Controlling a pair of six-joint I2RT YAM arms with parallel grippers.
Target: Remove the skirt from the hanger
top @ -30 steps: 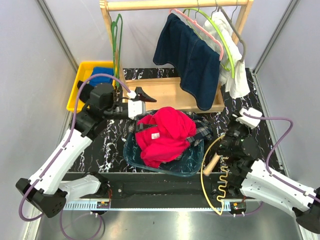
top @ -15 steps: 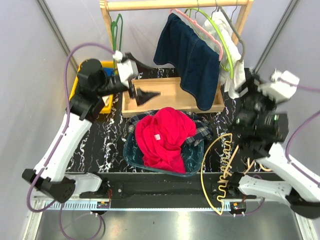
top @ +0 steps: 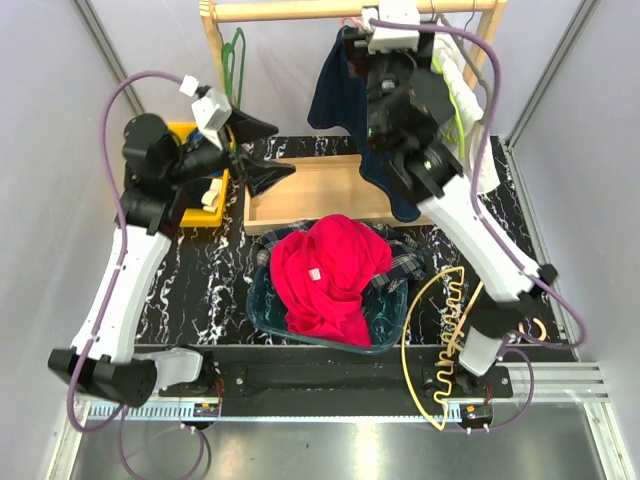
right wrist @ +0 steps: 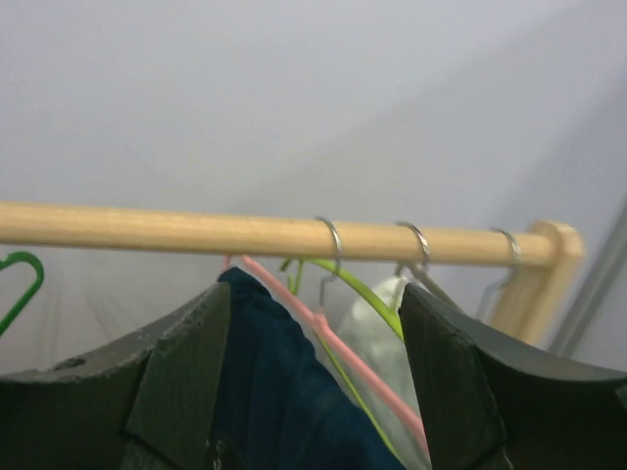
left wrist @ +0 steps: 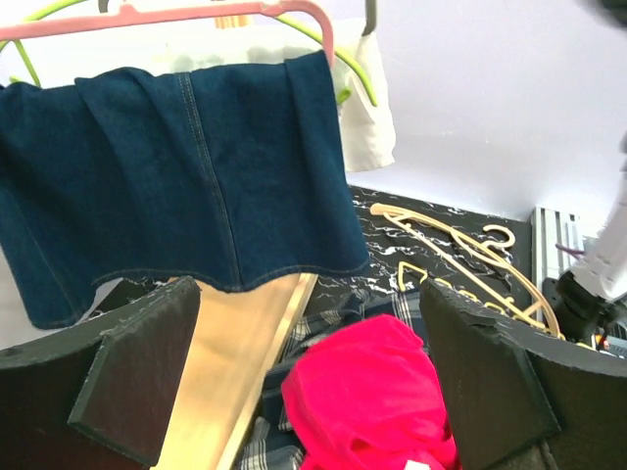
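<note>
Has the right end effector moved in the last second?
Yes. The right end effector swung from right of the basket, away and leftward, up to the wooden rail, and now sits open at the hanger.

Pale lilac-grey walls [top: 45, 110] close the space on three sides, with slim metal posts [top: 108, 45] in the back corners. A wooden clothes rail [top: 290, 10] stands at the back of the black marbled counter [top: 212, 290], under even light.

Navy denim skirt [left wrist: 186, 176] — hem down — drapes pink hanger [left wrist: 196, 13] (thin).
</note>
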